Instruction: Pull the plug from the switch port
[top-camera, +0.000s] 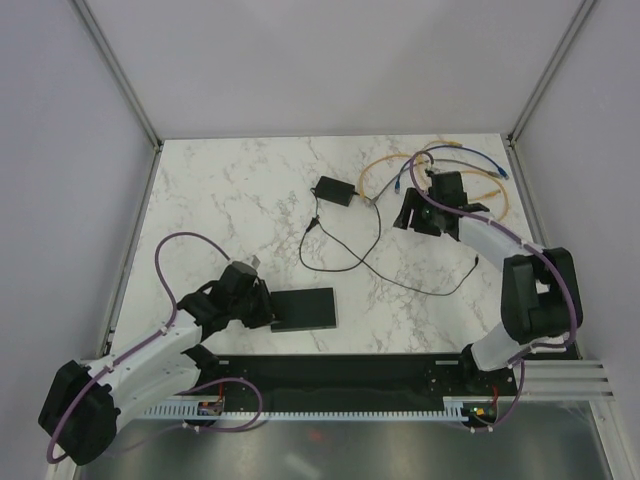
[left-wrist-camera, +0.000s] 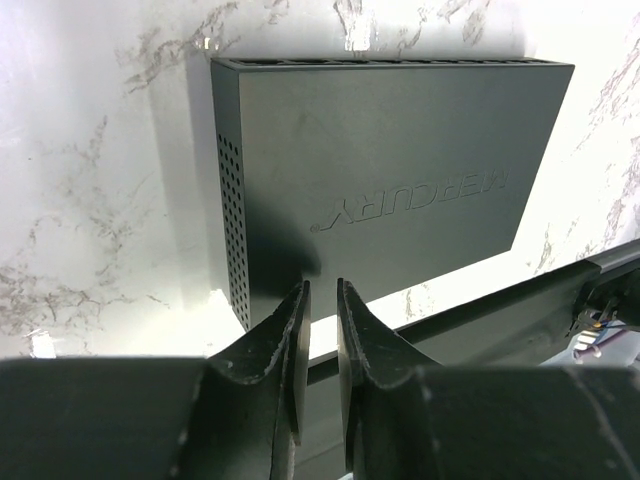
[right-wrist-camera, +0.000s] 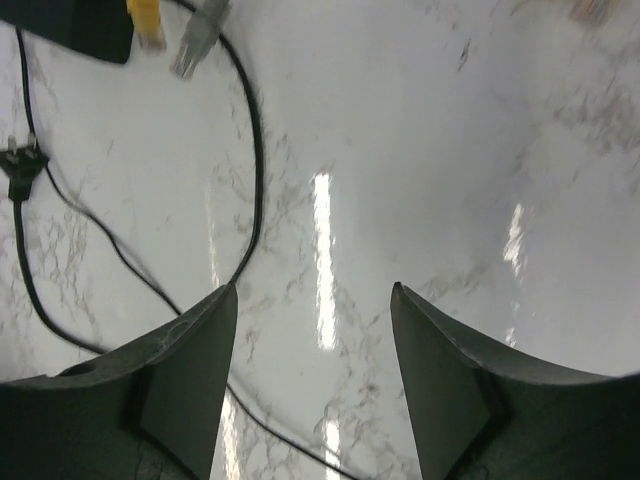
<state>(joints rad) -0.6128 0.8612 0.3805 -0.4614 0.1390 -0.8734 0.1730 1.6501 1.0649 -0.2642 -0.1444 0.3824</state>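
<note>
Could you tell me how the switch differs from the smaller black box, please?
The switch is clearly larger than the smaller black box. The switch lies near the front edge at the left tool; the box sits mid-table. Thin black leads run from the box; the top view shows no cable at the switch. Both are black, rectangular and lie flat on the marble table.

We see open marble tabletop (top-camera: 230, 200) at far left. Thin black leads (right-wrist-camera: 259, 150) loop across the centre; coloured cables (top-camera: 465, 151) tangle at far right; the switch (top-camera: 305, 308) lies flat near the front.
</note>
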